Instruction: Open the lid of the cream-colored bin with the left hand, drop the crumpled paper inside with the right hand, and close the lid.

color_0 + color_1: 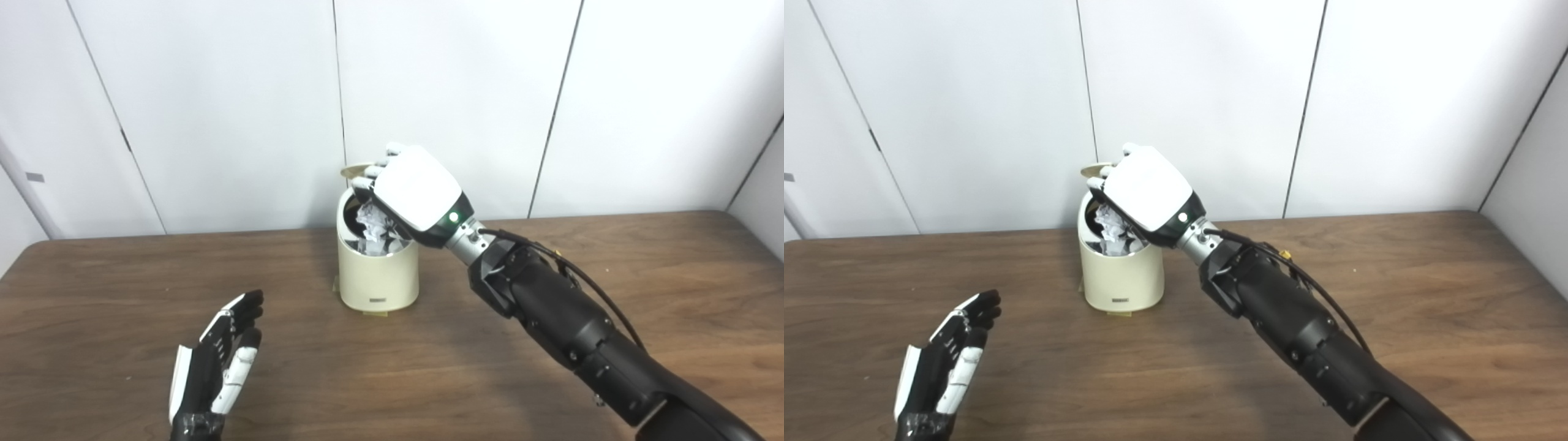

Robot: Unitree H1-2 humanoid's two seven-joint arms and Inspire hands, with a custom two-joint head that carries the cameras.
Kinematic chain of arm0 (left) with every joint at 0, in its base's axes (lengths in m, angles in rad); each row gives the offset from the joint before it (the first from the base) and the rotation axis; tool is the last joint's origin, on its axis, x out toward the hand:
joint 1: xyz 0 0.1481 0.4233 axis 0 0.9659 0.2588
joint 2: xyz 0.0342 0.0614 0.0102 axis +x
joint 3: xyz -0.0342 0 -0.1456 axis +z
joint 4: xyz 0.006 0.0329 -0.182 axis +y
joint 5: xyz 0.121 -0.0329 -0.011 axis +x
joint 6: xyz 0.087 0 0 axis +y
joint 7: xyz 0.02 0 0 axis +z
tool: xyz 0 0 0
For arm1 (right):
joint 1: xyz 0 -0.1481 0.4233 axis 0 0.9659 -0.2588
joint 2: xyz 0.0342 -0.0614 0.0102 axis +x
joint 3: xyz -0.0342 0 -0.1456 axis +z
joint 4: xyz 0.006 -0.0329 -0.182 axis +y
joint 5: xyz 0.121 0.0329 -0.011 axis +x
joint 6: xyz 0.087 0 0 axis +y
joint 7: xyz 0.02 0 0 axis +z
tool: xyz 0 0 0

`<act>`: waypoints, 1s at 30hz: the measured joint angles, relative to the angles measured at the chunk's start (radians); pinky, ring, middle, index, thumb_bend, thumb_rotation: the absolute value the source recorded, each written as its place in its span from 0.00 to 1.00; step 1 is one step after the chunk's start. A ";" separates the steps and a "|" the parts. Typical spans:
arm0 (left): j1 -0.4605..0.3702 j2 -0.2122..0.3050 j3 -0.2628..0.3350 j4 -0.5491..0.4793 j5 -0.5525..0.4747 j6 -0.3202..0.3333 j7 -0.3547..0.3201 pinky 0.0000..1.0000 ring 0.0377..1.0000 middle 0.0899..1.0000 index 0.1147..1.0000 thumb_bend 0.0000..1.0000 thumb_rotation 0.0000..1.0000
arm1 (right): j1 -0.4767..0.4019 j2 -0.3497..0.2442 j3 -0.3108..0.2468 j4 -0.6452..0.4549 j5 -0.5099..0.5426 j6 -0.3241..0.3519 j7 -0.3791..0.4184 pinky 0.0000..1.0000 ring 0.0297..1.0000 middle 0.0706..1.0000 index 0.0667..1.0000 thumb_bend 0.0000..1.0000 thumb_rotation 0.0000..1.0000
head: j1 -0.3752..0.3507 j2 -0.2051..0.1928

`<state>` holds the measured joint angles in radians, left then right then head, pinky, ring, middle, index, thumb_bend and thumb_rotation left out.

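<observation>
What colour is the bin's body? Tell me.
Cream, on the bin, with a small dark label near its base. The left eye view shows it best.

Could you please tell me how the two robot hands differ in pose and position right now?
The right robot hand is raised over the open cream-colored bin, above the crumpled paper; the left robot hand waits low over the table, away from the bin. The left shows spread, empty fingers; the right's are curled.
</observation>
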<state>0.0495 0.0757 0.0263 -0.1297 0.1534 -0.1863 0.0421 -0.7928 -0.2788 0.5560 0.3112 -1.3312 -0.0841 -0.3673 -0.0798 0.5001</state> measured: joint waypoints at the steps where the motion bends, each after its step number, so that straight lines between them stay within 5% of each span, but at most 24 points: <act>1: 0.000 0.000 0.000 0.000 0.000 0.000 0.000 0.82 0.80 0.81 0.82 0.70 0.83 | 0.000 -0.001 0.001 0.000 0.000 0.000 -0.002 0.53 0.42 0.43 0.45 0.53 0.00 | 0.000 0.000; 30: 0.001 0.000 0.000 -0.001 0.000 0.000 0.000 0.83 0.81 0.81 0.82 0.72 0.83 | 0.001 -0.011 0.008 -0.060 -0.023 0.005 0.114 0.54 0.59 0.46 0.45 0.53 0.00 | -0.006 -0.002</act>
<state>0.0501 0.0756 0.0266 -0.1303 0.1536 -0.1862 0.0423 -0.7913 -0.2899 0.5640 0.2513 -1.3542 -0.0788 -0.2536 -0.0859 0.4985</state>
